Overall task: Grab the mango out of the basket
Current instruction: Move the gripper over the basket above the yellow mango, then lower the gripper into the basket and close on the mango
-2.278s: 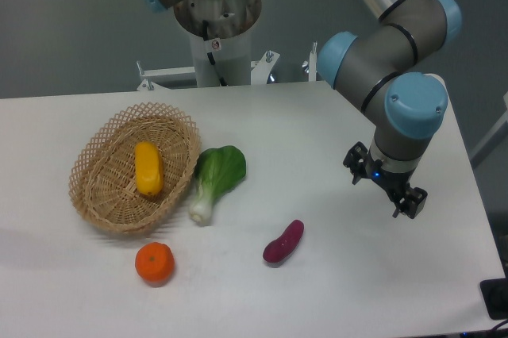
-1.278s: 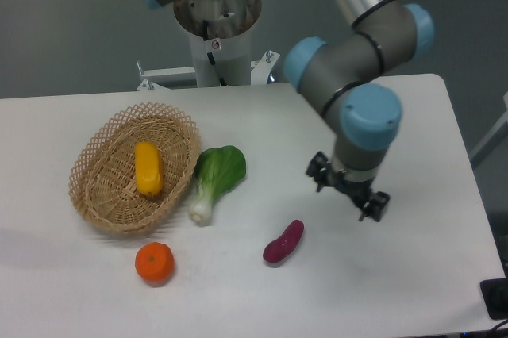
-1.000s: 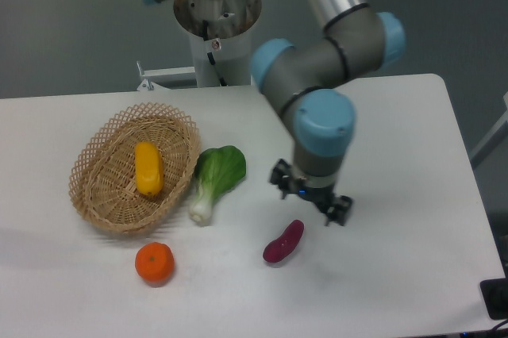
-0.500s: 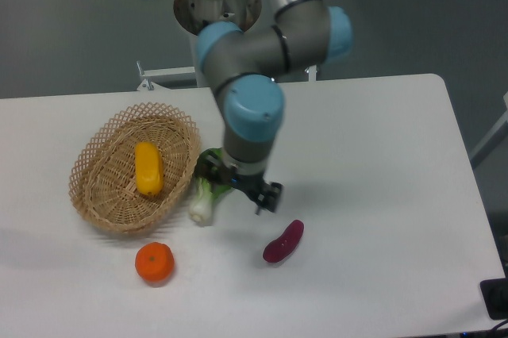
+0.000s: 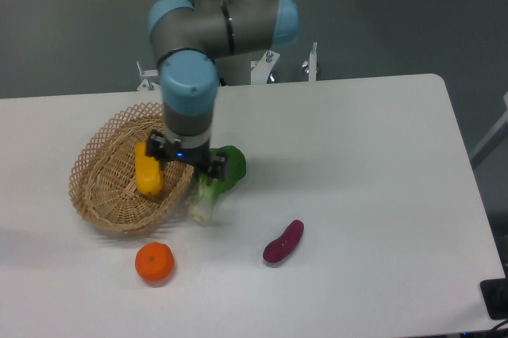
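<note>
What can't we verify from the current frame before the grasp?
- Top end of the mango: hidden behind the gripper.
- Right rim of the basket: covered by the wrist.
- Upper leaf of the bok choy: partly covered by the gripper.
- Height of the gripper above the mango: one view, no depth cue.

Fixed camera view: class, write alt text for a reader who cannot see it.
A robot arm's claw hangs over the wicker basket's right rim, beside the yellow mango lying inside. On the white table lie bok choy, a tangerine and a purple sweet potato.
</note>
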Tool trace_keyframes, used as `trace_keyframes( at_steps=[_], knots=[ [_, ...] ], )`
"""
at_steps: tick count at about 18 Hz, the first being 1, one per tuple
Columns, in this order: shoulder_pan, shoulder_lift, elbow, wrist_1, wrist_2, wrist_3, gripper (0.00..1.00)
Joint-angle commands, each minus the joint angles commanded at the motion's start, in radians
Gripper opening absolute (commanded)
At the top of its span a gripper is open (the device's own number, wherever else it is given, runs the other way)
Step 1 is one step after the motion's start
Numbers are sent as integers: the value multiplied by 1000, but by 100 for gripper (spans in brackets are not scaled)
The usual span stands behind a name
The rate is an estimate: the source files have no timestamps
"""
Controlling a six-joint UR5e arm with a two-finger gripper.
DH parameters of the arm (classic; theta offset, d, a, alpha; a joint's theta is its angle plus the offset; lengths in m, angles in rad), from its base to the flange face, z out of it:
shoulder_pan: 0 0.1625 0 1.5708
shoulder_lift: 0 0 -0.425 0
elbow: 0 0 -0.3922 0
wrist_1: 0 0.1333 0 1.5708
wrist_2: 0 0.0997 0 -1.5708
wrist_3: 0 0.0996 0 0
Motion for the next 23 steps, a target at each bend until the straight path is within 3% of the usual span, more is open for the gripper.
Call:
trace_keyframes(
  at_steps=[7,23],
  knots=[
    [-63,-25,-46,15,34,-12,100],
    [-120,-95,-45,15,64,-77,100]
  ],
)
